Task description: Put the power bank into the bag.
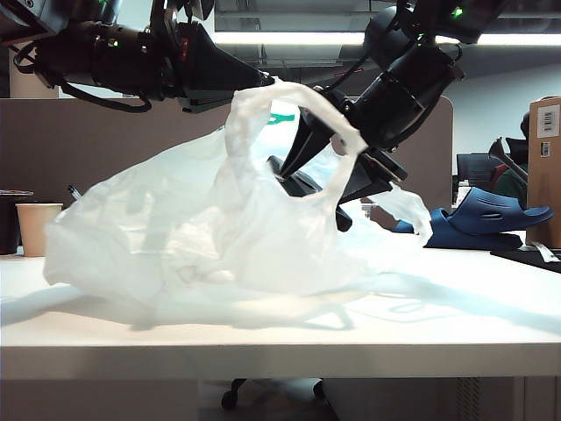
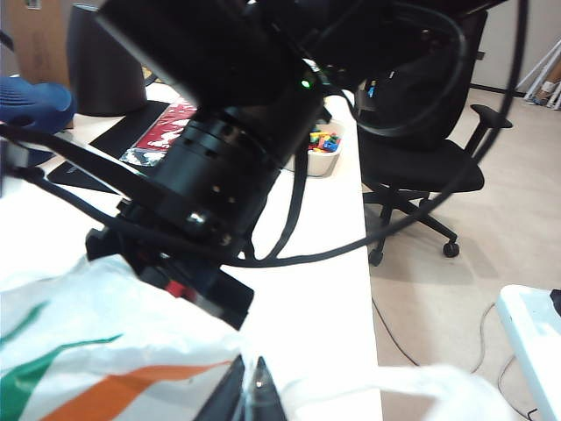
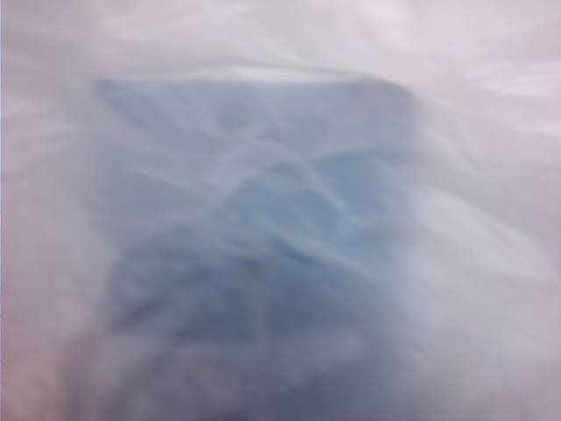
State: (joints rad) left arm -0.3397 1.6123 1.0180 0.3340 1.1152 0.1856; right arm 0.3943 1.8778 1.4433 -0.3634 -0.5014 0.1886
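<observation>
Two arms hung over the white tabletop [image 1: 280,346], which ran the full width of the exterior view. Most of it was taken up by the bag [image 1: 175,237], a big crinkly translucent white thing slumped across the middle and reaching nearly to the left edge. Green and orange print on it [image 2: 79,368] showed up in the left wrist view.

The left hand [image 1: 261,85] was up high above the middle of the tabletop, pinched tight on the top of the bag, so one loop of plastic got pulled up into a peak. In the left wrist view its fingertips [image 2: 241,399] were closed on the film.

The right hand [image 1: 337,171] sat just to the right of that peak, fingers spread wide, with a bag handle draped over it.

The power bank [image 1: 302,189] looked like a dark flat slab between those fingers, right at the bag's mouth and above the tabletop. The right wrist view gave only a blurry dark rectangle [image 3: 263,228] behind plastic. I honestly couldn't tell whether the fingers were actually clamping it.

Dark blue slippers [image 1: 491,219] lay by the far right edge, and a paper cup [image 1: 37,226] stood at the left edge.
</observation>
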